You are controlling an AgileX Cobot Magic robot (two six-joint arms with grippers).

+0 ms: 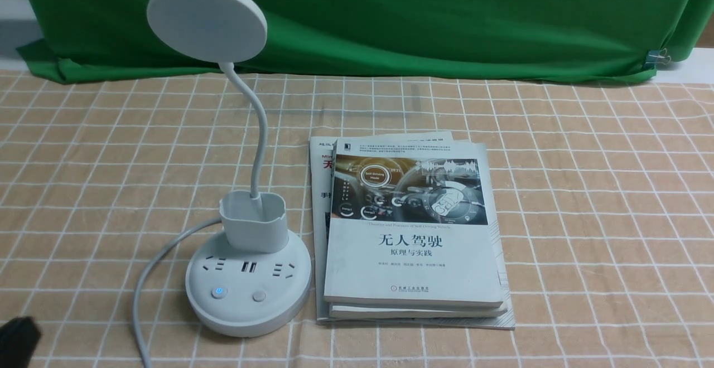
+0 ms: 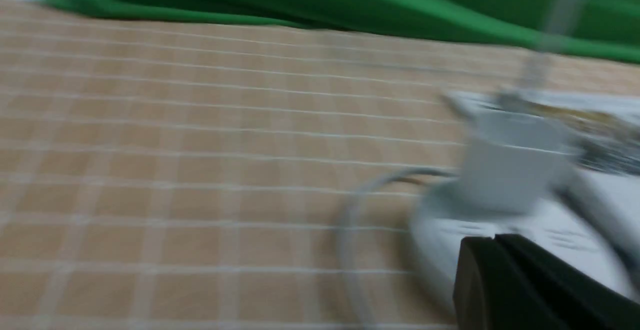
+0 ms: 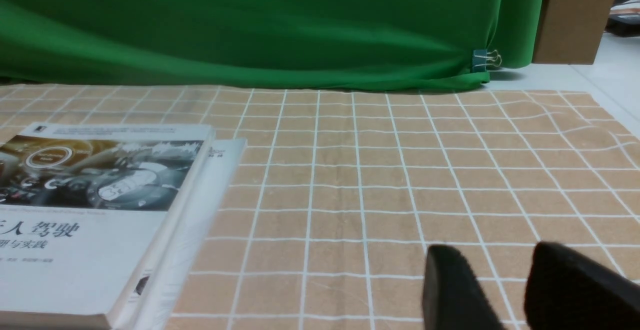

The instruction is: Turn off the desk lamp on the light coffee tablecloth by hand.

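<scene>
Left fingers [image 2: 500, 270]: mine, black, together with no gap that I can make out, at the near left corner in the front view, touching nothing I can see.
Right fingers [image 3: 480, 275]: also mine, spread, a gap between the blurred tips; outside the front view.
Power cord [image 1: 162, 256]: grey, curving over the cloth on the left of my lamp.
Desk lamp [image 1: 248, 295]: white, upright on the left part of the cloth; round socket base with two buttons, the left one glowing blue, pen cup behind them, curved gooseneck, flat disc head.
Books [image 1: 413, 256]: stacked just beside the lamp base, on its right, a self-driving title on top.
Light coffee tablecloth [image 1: 602, 217]: white-gridded, under lamp and books.
Binder clip [image 1: 657, 58]: on the backdrop's lower right edge.
Green backdrop cloth [image 1: 418, 22]: hanging across the far side.
</scene>
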